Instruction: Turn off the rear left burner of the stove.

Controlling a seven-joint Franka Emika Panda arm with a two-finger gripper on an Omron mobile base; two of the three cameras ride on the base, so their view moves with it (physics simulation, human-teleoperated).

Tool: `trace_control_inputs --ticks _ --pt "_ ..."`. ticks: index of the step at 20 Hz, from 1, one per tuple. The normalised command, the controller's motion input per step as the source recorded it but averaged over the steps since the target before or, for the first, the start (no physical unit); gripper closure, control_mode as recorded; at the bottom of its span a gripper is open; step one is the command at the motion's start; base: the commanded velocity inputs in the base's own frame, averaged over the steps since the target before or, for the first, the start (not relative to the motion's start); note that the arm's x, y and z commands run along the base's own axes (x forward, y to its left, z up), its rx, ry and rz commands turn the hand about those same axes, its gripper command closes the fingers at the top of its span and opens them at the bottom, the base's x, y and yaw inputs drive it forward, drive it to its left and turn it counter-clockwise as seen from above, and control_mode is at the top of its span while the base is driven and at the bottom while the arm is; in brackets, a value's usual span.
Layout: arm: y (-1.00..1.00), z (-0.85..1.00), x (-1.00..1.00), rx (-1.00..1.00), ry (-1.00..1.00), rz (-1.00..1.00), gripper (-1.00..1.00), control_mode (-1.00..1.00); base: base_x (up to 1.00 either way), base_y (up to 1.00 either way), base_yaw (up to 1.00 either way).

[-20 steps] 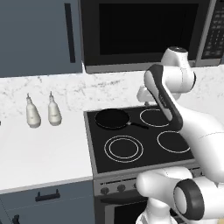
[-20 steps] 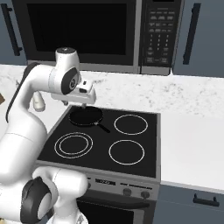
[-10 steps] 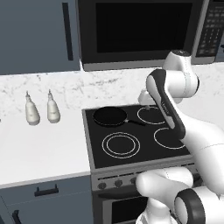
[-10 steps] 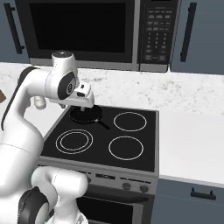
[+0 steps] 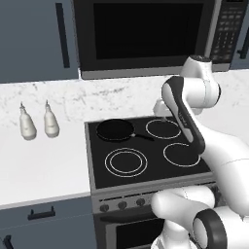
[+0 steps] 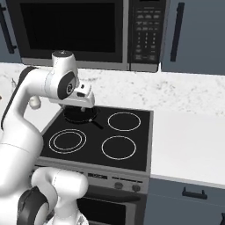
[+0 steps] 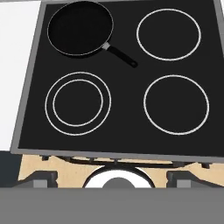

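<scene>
The arm hangs high over the stove [image 5: 146,151], hand camera staring straight down at the glass. The pan [image 7: 80,28] sits at eleven o'clock in the hand view, covering the rear left burner [image 7: 65,48], its handle poking toward four o'clock. The double ring [image 7: 78,102] lies at nine o'clock and the two single rings sit at one and three. Knobs [image 5: 122,204] line the front panel, at six o'clock from the cooktop in the left base view, well below the hand.

The gripper [image 6: 83,101] hovers above the pan in the right base view, but I cannot tell whether its fingers stand wide or narrow; the tips are hidden.

By my reading the reach for the knobs has not begun. Risks now: five or so near-identical knobs sit close together, so picking the wrong one would leave the rear left burner on. The arm must fold down a long way in front of the stove, and a careless sweep could clip the pan handle and shove the pan. A shallow grip on such a small knob could slip without turning it.
</scene>
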Motion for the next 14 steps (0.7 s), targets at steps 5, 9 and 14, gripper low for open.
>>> trace_control_inputs --ticks 5,9,14 --pt "0.0 0.0 0.0 0.0 0.0 0.0 -1.0 1.0 -0.03 -0.56 0.0" --pt "0.0 0.0 0.0 0.0 0.0 0.0 -1.0 1.0 0.0 -0.41 0.0" --pt "0.0 0.0 0.0 0.0 0.0 0.0 -1.0 1.0 0.0 -0.07 0.0"
